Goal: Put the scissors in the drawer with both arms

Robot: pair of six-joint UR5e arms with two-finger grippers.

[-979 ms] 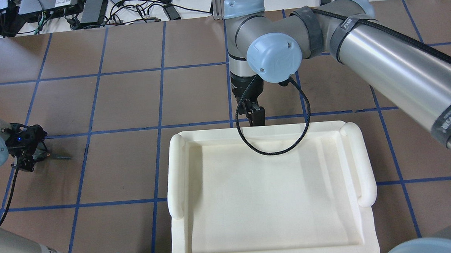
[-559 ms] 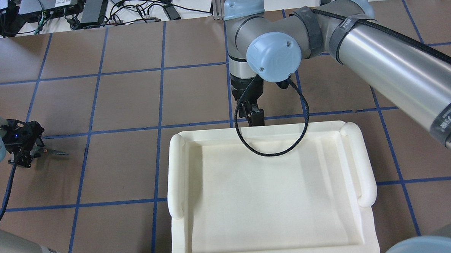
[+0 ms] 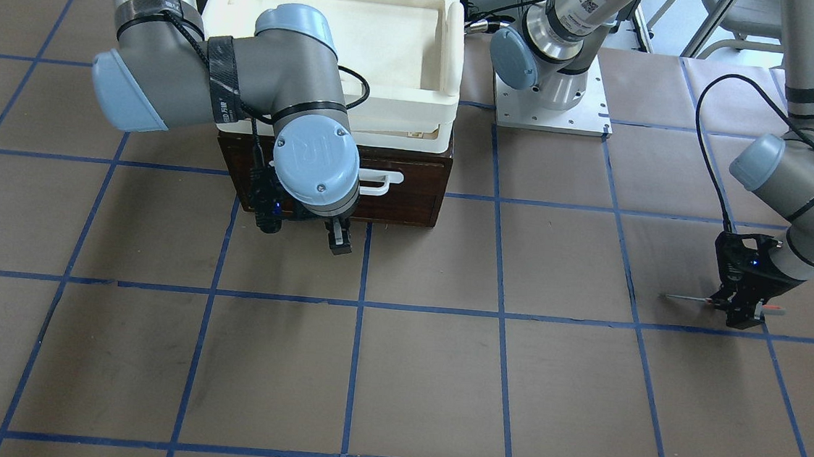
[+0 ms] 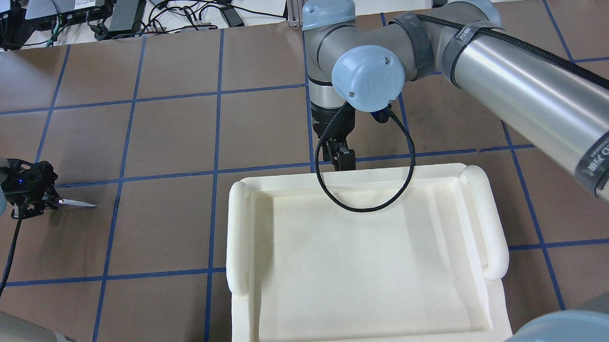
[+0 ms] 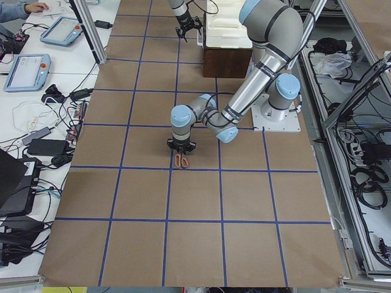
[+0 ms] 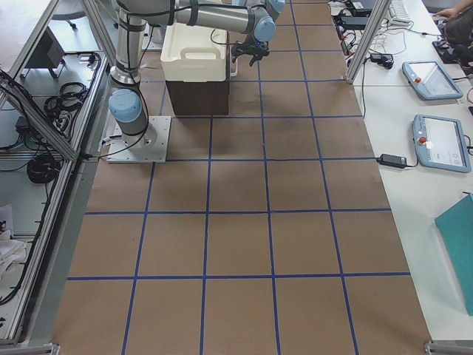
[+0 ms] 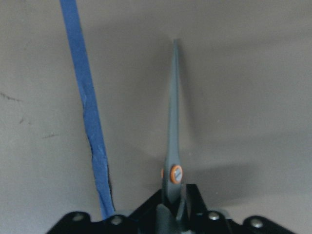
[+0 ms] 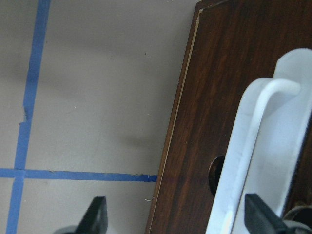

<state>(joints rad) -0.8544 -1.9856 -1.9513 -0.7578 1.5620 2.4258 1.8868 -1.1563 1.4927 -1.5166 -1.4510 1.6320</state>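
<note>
Scissors (image 7: 173, 122) clamped in left jaws over brown, blue-taped table (image 3: 424, 375); right jaws apart at drawer (image 3: 416, 204).

Tray (image 3: 452, 50) atop drawer (image 3: 416, 204); scissors (image 3: 688, 299) well apart, robot's left side.

The scissors (image 4: 74, 203) have slim silver blades, closed together, and grey loops lined in orange. The left gripper (image 4: 52, 201) clamps them near the pivot and holds them level. In the overhead view they are at the table's 9 o'clock, with the tips pointing to 3 o'clock. The drawer (image 3: 409, 201) is dark brown wood with a white bar handle (image 3: 380, 181). It looks shut and sits toward 11 o'clock in the front-facing view.
</note>
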